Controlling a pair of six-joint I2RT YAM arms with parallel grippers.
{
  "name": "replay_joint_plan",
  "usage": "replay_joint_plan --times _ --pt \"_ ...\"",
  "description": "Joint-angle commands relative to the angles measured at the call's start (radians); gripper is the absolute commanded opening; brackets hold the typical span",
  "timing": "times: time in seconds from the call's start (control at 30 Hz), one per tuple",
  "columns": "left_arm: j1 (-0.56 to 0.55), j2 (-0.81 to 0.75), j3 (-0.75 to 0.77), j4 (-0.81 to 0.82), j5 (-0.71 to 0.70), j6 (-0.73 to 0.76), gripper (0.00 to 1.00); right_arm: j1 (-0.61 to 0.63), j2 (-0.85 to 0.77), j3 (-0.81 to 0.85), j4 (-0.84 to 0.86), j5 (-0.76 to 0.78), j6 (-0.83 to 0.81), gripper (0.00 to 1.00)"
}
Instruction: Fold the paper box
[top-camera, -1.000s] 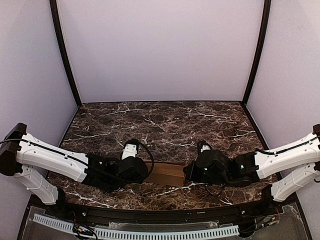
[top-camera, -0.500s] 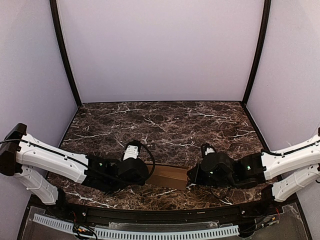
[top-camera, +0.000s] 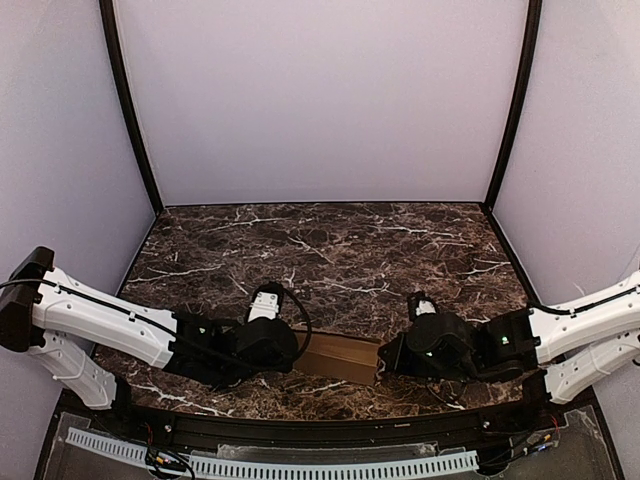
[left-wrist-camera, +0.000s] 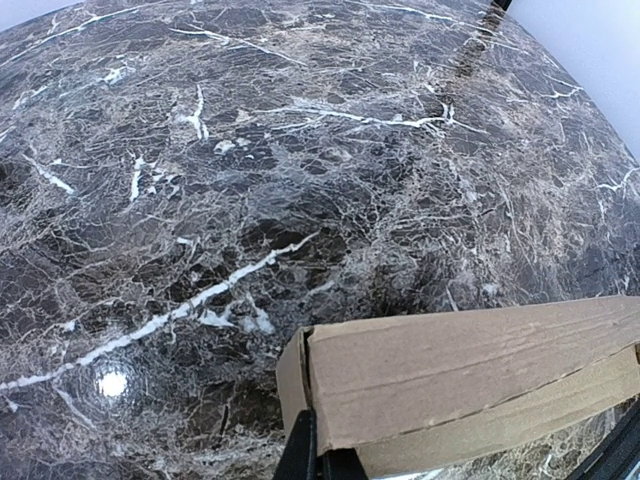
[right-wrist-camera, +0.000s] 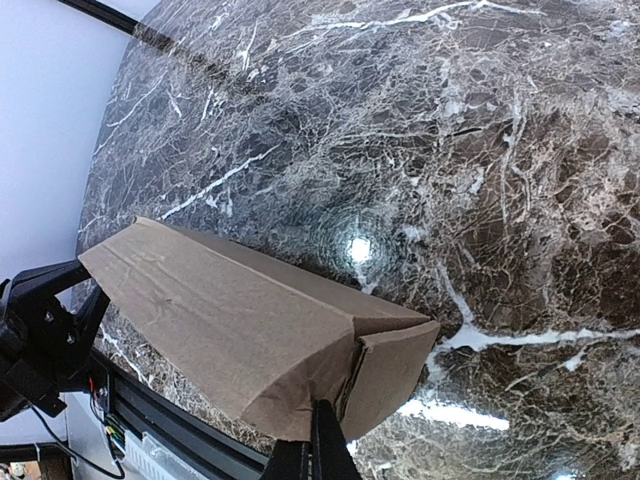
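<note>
The paper box (top-camera: 338, 358) is a plain brown cardboard box, long and narrow, lying just above the marble table near its front edge, between the two arms. My left gripper (top-camera: 294, 352) is shut on the box's left end. In the left wrist view its dark fingertips (left-wrist-camera: 318, 455) pinch the cardboard edge where the end flap meets the top panel (left-wrist-camera: 470, 370). My right gripper (top-camera: 384, 358) is shut on the right end. In the right wrist view its fingers (right-wrist-camera: 322, 445) clamp the seam between the long panel (right-wrist-camera: 230, 320) and the end flap (right-wrist-camera: 395, 375).
The dark marble table (top-camera: 330, 250) stretches away behind the box. Lilac walls with black corner posts (top-camera: 130, 120) close it in on three sides. A black front rail (top-camera: 320, 432) runs just below the box, also visible as a rail (right-wrist-camera: 170, 425) in the right wrist view.
Both grippers and the box have shifted slightly right and toward the front edge. The right arm has drawn back to the right. Both grips are unchanged.
</note>
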Motion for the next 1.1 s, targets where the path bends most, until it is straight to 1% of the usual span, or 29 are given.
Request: replay_joint_plan --times 0.0,0.27,0.43,0.63,0.8,1.07 --pt "-0.005 0.052 -0.054 -0.205 0.114 -0.023 0.0 0.013 -0.027 -0.08 -0.227 -0.022 0.032 0.0" --pt "-0.005 0.053 -0.056 -0.207 0.113 -0.03 0.0 0.03 -0.002 -0.103 -0.24 -0.029 0.066 0.0" --pt "-0.005 0.054 -0.054 -0.211 0.113 -0.031 0.01 0.046 0.023 -0.084 -0.313 -0.01 0.094 0.0" --pt "-0.005 0.055 -0.053 -0.212 0.112 -0.032 0.0 0.064 -0.003 -0.059 -0.377 0.011 0.108 0.0" --pt "-0.005 0.057 -0.05 -0.213 0.11 -0.032 0.0 0.071 -0.012 -0.064 -0.4 0.009 0.127 0.0" --pt "-0.005 0.06 -0.049 -0.216 0.108 -0.032 0.0 0.096 0.044 -0.048 -0.444 0.006 0.156 0.0"
